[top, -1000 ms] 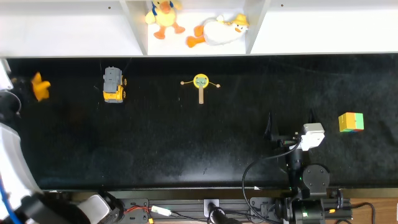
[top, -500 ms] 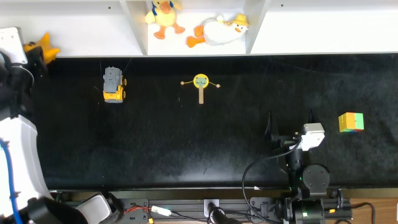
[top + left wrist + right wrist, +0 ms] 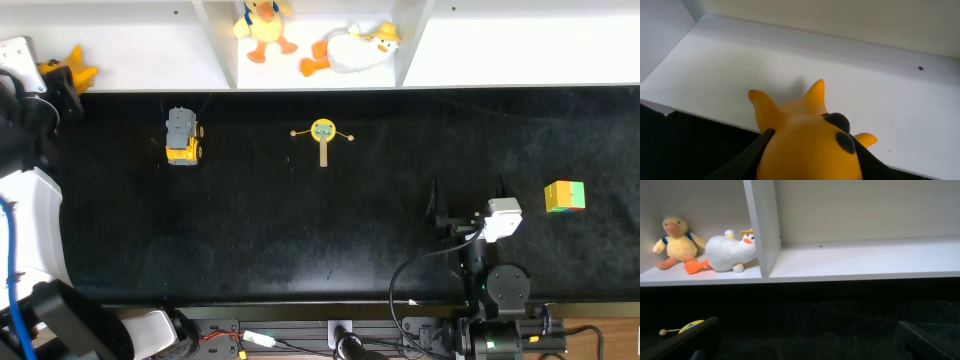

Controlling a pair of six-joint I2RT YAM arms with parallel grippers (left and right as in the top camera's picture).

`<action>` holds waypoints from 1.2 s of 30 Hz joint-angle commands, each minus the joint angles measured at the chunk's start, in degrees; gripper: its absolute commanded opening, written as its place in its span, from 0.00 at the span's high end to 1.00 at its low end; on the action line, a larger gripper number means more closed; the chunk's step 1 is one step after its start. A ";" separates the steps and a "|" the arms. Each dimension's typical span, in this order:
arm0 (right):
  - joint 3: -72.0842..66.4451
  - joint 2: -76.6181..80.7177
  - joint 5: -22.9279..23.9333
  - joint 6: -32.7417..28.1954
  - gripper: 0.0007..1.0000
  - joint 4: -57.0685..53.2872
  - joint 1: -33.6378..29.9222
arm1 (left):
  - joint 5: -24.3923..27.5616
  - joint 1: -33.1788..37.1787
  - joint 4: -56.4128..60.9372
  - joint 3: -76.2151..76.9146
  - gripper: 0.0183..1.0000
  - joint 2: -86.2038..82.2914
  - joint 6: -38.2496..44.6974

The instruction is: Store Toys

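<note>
1. Black tabletop point(image 3: 300, 230) runs below a white shelf point(image 3: 500, 50) along the far edge; a duck point(image 3: 263, 25) and a goose point(image 3: 352, 50) lie in its middle bay.
2. Left pincer point(image 3: 63, 83), far left, is clamped on an orange toy point(image 3: 810, 145) at the left bay's front lip. The toy hides most of its fingers, its lower body is cut off, and whether it touches the shelf floor cannot be told.
3. Right pincer point(image 3: 467, 195) hovers near right, fingers spread wide, holding nothing.
4. On the tabletop sit a truck point(image 3: 182, 136) at left, a rattle point(image 3: 323, 135) mid, and a cube point(image 3: 564, 196) at right, well apart.
</note>
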 commanded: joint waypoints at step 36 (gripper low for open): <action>-0.76 -0.48 0.57 -0.28 0.00 0.22 -0.07 | 2.64 -0.26 -1.73 12.98 0.64 13.49 -5.64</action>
